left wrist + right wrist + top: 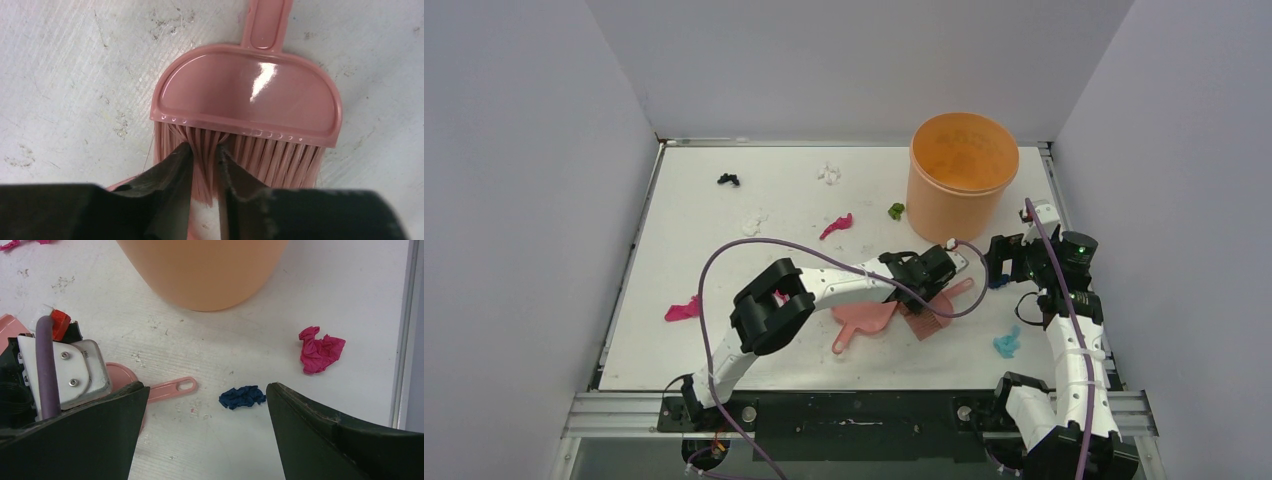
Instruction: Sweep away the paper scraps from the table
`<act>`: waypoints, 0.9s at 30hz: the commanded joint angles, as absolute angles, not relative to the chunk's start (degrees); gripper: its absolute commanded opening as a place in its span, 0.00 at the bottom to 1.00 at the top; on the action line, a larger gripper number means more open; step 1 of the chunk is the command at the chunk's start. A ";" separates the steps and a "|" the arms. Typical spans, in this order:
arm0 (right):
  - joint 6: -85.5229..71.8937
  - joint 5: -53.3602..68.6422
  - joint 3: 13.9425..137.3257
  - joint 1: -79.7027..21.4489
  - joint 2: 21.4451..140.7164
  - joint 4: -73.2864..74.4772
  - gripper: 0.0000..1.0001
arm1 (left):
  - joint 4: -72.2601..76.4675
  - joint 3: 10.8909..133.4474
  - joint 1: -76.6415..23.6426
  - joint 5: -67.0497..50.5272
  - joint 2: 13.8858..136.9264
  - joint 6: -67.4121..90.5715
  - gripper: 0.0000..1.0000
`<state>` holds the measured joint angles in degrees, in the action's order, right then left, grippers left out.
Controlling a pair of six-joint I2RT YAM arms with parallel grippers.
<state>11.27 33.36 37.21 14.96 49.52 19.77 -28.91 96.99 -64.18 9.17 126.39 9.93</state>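
Note:
Paper scraps lie scattered on the white table: black, white, magenta, green, light blue. My left gripper reaches across to the pink hand brush. In the left wrist view the gripper is shut on a tuft of the brush's bristles, just below the brush head. My right gripper is open and empty, raised above the table. A dark blue scrap lies between its fingers, and a magenta scrap lies farther right.
An orange bucket stands at the back right, close behind both grippers. The pink dustpan lies beside the brush, under the left arm. The brush handle points toward the right gripper. The table's metal edge runs along the right.

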 commanded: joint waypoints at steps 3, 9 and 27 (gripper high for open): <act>10.91 33.35 38.71 15.12 50.15 17.29 0.91 | -29.73 98.10 -64.31 7.98 127.03 9.23 0.00; 10.44 33.28 38.59 15.12 51.79 17.30 0.92 | -27.39 94.22 -62.89 7.85 122.68 17.94 0.00; 2.71 34.86 47.87 14.85 63.12 27.94 0.91 | 2.76 72.67 -60.55 2.00 109.22 54.62 0.00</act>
<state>3.92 33.45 43.35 14.94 60.07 22.83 -9.04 75.18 -60.53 5.08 112.09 43.79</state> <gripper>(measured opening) 0.920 0.007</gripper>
